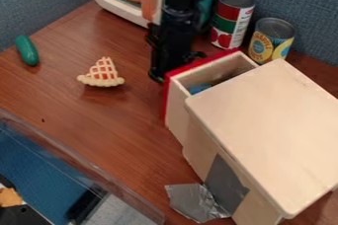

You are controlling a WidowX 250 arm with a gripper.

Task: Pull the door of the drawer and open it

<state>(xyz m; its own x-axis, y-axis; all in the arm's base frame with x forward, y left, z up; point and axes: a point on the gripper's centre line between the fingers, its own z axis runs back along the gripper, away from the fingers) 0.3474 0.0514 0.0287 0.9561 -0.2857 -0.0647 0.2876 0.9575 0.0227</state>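
So the pale wooden drawer with the red front sat partly open toward the brown wooden bench's back edge, black two-finger claw right by it; couldn't tell its opening or grip.

So the drawer front is red and the box top is pale cream, on a reddish-brown table. Pie slice has a red-and-cream lattice, and the pickle-looking thing is solid green.

Table: green toy, pie, cans, drawer unit
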